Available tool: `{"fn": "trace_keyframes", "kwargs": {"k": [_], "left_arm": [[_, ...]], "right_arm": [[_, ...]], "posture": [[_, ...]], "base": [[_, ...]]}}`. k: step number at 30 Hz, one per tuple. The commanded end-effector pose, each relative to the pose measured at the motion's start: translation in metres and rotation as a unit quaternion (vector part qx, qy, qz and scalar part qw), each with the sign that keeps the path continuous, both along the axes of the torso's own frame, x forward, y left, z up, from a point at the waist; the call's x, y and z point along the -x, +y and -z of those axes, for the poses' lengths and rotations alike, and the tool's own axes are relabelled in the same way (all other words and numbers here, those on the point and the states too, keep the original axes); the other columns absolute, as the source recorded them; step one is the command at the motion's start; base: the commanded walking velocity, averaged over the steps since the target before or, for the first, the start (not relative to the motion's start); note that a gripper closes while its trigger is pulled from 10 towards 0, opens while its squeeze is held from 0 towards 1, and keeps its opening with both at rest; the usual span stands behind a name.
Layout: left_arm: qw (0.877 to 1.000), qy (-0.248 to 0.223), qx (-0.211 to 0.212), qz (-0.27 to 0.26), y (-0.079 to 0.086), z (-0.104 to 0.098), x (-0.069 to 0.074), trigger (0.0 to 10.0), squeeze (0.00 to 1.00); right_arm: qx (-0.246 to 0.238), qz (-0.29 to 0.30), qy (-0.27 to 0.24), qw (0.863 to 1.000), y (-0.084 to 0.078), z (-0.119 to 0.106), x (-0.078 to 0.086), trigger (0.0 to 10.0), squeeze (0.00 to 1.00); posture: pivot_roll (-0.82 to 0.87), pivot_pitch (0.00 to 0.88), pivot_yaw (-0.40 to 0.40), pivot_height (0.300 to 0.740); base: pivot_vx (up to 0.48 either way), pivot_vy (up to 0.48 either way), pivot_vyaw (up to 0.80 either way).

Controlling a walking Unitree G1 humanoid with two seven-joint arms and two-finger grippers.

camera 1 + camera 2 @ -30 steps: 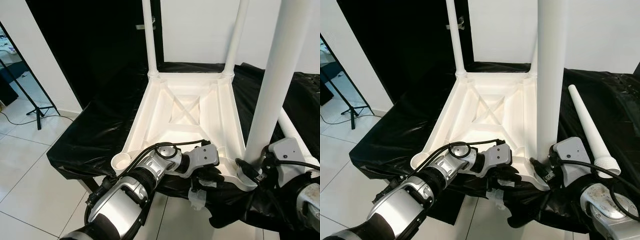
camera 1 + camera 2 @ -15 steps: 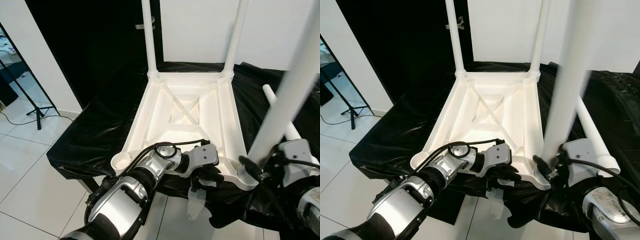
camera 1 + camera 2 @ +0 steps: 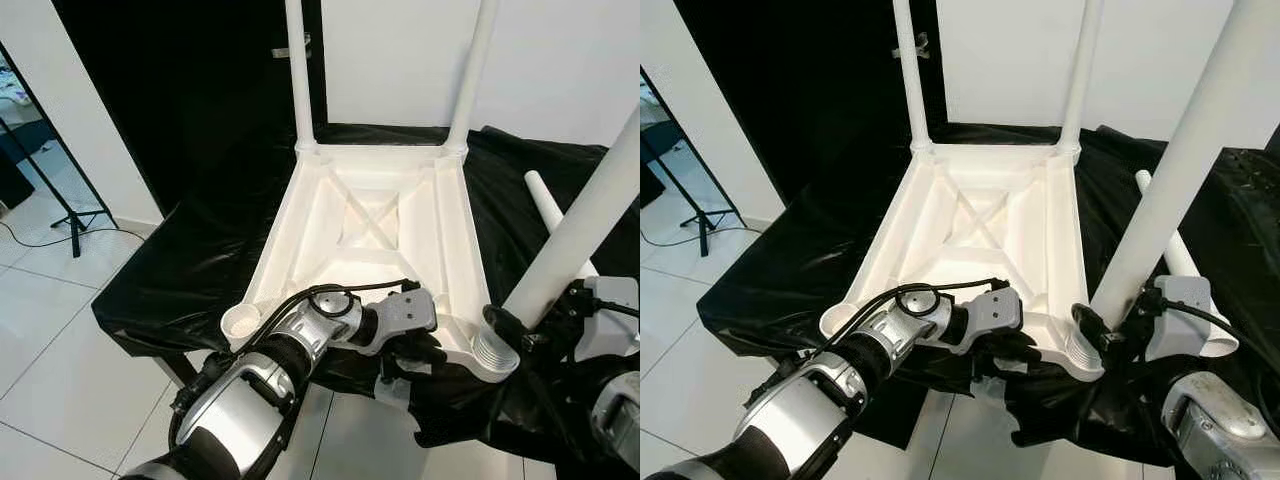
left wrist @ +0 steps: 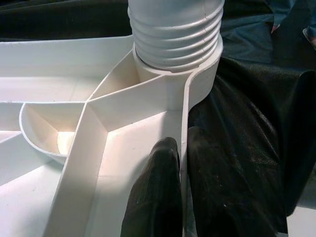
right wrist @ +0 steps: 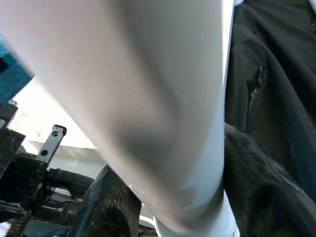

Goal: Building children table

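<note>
A plain indoor room, seemingly a staged workspace: white tiled floor (image 3: 60, 330) at 8 o'clock, a stand's black legs (image 3: 75, 225), white wall (image 3: 400, 60) at 12, black sheeting (image 3: 190, 270) draped over the work surface.

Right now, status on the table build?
Left hand clamps tabletop rim. Right hand grips leg, tilted, threads resting in near-right socket. Spare leg alongside on black sheet.

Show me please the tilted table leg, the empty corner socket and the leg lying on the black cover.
tilted table leg (image 3: 1170, 180), right eye view, mid shaft
empty corner socket (image 3: 240, 322), left eye view, cup rim
lying leg (image 3: 545, 203), left eye view, narrow end
</note>
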State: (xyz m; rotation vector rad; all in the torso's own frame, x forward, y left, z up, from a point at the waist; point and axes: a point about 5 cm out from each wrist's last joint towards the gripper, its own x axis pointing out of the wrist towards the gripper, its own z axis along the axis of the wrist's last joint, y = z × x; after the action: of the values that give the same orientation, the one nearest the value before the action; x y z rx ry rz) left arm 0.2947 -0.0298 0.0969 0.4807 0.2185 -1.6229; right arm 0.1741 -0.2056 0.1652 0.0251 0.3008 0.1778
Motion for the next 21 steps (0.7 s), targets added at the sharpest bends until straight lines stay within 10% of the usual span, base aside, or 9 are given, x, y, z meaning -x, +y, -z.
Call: {"fn": "trace_keyframes", "kwargs": {"k": [1, 16, 21], "left_arm": [[0.997, 0.02, -0.018, -0.071, 0.014, 0.016, -0.006, 10.0, 0.0], [0.996, 0.021, -0.021, -0.083, 0.023, 0.018, -0.008, 10.0, 0.0], [0.995, 0.024, -0.016, -0.1, 0.029, 0.017, -0.012, 10.0, 0.0]], "right_arm": [[-0.049, -0.031, 0.099, 0.993, 0.017, 0.037, 0.011, 10.0, 0.0], [-0.007, 0.14, -0.065, 0.988, -0.004, 0.025, 0.007, 10.0, 0.0], [0.039, 0.258, -0.121, 0.958, -0.007, 0.026, -0.005, 10.0, 0.0]], "posture": [[-0.04, 0.0, 0.083, 0.74], [0.01, 0.0, 0.101, 0.74], [0.08, 0.0, 0.136, 0.74]], "base": [[0.0, 0.0, 0.0], [0.0, 0.0, 0.0], [0.0, 0.0, 0.0]]}}
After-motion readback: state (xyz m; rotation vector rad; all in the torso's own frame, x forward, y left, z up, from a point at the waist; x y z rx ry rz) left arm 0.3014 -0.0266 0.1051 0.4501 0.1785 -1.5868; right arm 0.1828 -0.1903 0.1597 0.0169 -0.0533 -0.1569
